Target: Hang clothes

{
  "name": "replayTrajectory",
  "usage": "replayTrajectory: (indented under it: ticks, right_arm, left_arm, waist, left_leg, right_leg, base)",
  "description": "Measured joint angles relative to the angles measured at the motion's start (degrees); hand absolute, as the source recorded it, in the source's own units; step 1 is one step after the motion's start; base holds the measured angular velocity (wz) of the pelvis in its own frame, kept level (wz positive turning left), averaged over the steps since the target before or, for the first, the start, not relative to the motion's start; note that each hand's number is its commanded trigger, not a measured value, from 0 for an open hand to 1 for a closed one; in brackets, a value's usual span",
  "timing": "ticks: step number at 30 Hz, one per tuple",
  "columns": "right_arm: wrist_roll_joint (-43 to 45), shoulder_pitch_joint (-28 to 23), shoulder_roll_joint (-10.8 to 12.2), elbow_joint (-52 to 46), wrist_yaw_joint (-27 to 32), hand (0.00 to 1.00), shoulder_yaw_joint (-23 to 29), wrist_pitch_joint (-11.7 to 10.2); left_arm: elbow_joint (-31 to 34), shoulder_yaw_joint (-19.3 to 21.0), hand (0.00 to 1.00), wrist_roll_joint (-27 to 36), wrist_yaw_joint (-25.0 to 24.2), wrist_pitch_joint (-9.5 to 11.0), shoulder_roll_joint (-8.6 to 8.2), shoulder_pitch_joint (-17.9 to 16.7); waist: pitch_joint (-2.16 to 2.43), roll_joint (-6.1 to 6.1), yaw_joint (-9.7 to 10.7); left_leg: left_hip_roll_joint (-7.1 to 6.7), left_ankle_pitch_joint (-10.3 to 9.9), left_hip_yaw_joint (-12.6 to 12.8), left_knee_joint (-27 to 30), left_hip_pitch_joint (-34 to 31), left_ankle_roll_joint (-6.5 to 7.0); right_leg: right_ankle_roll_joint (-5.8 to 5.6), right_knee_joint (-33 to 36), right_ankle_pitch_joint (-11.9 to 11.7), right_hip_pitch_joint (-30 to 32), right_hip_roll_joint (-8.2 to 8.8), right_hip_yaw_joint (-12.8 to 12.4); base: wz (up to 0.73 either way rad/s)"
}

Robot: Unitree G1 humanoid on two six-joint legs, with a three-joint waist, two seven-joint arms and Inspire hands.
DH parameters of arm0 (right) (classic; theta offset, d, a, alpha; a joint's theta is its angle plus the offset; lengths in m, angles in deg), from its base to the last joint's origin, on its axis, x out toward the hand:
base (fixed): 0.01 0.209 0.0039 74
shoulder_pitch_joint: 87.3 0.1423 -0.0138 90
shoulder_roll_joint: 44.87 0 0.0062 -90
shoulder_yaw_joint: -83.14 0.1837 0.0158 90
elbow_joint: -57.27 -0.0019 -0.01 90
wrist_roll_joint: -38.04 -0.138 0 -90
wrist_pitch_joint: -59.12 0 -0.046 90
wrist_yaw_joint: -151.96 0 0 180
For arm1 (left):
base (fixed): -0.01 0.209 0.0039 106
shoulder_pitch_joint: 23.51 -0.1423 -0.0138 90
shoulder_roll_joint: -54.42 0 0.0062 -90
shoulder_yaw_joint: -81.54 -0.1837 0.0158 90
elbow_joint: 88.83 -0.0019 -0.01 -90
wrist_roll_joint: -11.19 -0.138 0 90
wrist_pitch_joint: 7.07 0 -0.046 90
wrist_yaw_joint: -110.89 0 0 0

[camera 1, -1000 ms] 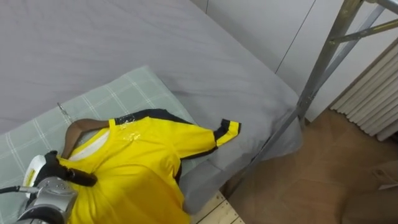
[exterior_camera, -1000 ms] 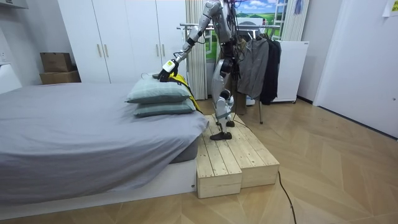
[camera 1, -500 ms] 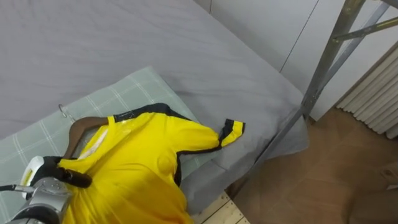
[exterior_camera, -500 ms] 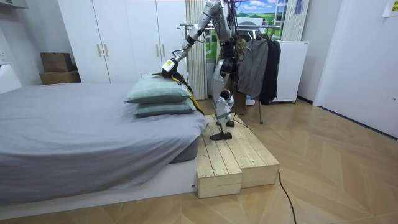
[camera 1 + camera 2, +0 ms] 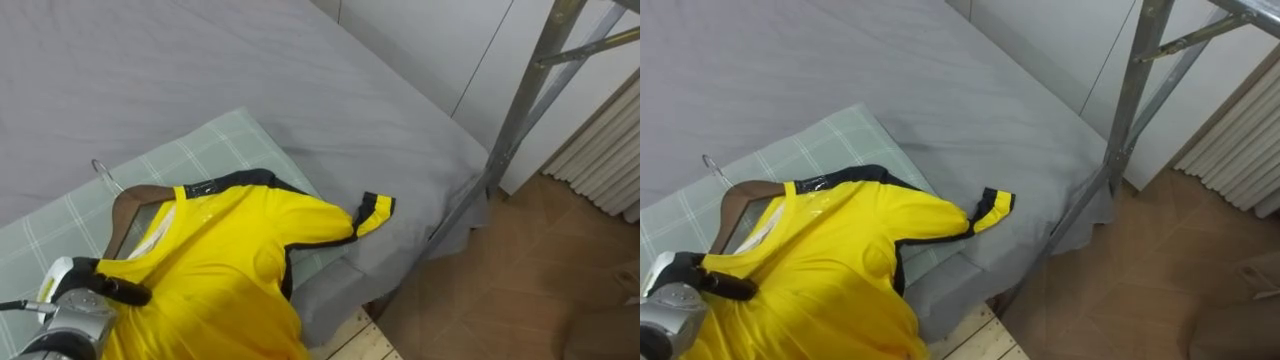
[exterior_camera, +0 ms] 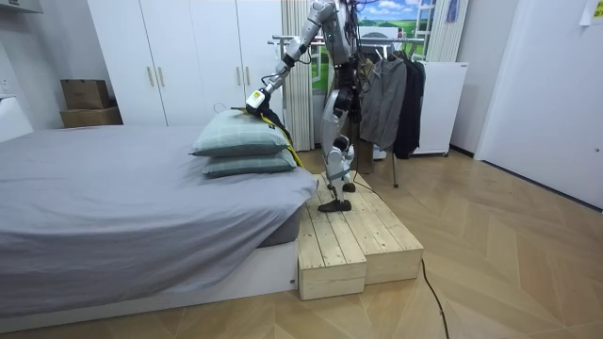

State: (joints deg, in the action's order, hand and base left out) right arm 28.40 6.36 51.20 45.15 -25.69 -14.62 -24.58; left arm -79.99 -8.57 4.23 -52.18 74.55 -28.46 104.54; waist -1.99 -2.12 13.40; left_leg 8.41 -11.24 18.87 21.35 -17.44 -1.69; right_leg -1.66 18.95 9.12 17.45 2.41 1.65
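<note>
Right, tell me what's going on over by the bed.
The robot stands on a wooden platform beside the bed, reaching its left hand over the green pillow. That hand grips a yellow shirt, which is on a wooden hanger, at the shoulder. The shirt lies partly on the pillow and is not yet on the metal clothes rack beside the bed.

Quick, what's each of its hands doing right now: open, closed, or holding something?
Left hand: closed on the yellow shirt, at its shoulder.
Right hand: cannot be told.
</note>
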Motion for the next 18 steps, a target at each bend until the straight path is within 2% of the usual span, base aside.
replayTrajectory:
  ticks: [7, 12, 14, 18]
  right_arm:
    - [-1.5, 0.3, -0.1, 0.0, 0.9, 0.0, 0.0, -1.8]
    - [-1.8, 0.7, -0.1, -0.3, 2.1, 0.0, -0.1, -3.1]
    - [-2.2, 0.9, -0.1, -0.5, 2.7, 0.0, -0.1, -3.8]
    - [-2.7, 0.8, -0.2, -0.5, 2.7, 0.0, 0.0, -4.8]
  left_arm:
    - [0.3, -0.1, 1.0, -0.1, 2.4, 0.4, -0.33, 0.0]
    - [0.3, -0.6, 1.0, -0.1, 5.6, 2.1, -1.9, -0.1]
    - [0.9, -2.5, 1.0, -0.2, 6.8, 2.3, -2.58, -0.1]
    - [5.2, -2.9, 1.0, -5.1, 8.3, 4.2, -2.84, -1.3]
  waist:
    - [0.05, 0.73, 0.5]
    - [0.03, 1.73, 0.4]
    - [0.09, 2.14, 0.5]
    - [0.17, 2.37, 0.1]
  left_leg:
    - [-0.22, 0.0, -0.6, 0.0, 0.0, 0.03]
    - [-0.31, 0.1, -1.8, 0.0, 0.4, 0.0]
    - [-0.43, 0.2, -2.6, -0.2, 1.2, 0.0]
    - [-1.39, 1.2, -3.9, -2.1, 3.4, 0.09]
  right_leg:
    - [-0.12, -0.2, 0.1, -0.5, 0.2, 0.6]
    - [-0.19, -0.4, 0.1, -1.6, 0.35, 1.9]
    - [-0.19, -1.4, 0.2, -3.4, 0.47, 3.1]
    - [-0.23, -2.9, 0.3, -6.3, 0.74, 3.8]
  base:
    - [0.04]
    - [0.12]
    - [0.22]
    - [0.25]
